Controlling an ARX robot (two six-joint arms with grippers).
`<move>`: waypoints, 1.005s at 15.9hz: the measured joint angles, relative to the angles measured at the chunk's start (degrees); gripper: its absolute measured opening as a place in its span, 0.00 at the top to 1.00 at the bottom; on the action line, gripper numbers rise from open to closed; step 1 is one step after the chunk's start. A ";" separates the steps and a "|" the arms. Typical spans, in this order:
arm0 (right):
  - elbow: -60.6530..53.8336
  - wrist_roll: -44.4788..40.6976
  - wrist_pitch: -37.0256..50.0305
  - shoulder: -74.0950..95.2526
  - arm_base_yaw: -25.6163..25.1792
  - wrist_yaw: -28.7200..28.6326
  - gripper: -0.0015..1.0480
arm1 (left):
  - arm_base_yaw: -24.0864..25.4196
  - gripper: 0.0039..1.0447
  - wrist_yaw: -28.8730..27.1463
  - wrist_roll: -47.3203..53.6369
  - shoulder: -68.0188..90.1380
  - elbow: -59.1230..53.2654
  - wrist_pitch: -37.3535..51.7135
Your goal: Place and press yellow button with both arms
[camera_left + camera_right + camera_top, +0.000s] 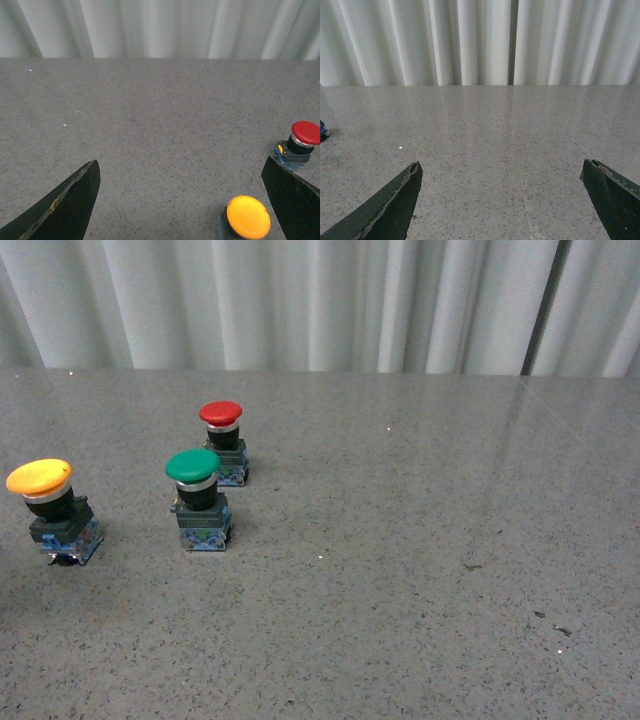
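Front view: three push buttons stand on the grey speckled table (420, 540).
The yellow button (55, 510) is far left, the green-capped button (200, 498) beside it, and the red-capped button (224, 440) behind. The left gripper (181, 165) and right gripper (502, 165) are spread wide, empty.

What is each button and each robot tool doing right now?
yellow button: standing cap up on the table, nothing holding or touching it.
green button: standing cap up, untouched.
red button: standing cap up, untouched.
left tool: open, holding nothing.
right tool: open, holding nothing.
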 joint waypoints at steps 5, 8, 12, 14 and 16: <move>-0.02 0.00 -0.04 0.00 0.00 0.00 0.06 | -10.71 0.06 2.36 -2.69 21.77 11.37 -4.11; -0.02 0.00 -0.04 0.00 0.00 0.00 0.06 | -12.59 0.06 -1.60 -3.04 23.17 9.73 -2.03; -0.02 0.00 -0.04 0.00 0.00 0.00 0.06 | -12.61 0.06 -4.04 -3.21 24.76 5.22 0.55; 0.00 0.00 -0.04 0.00 0.00 0.02 0.06 | -12.24 0.06 -4.15 -3.21 25.03 4.48 1.09; -0.02 0.00 -0.04 0.00 0.00 0.00 0.06 | -12.07 0.22 -4.22 -3.15 25.22 4.44 1.55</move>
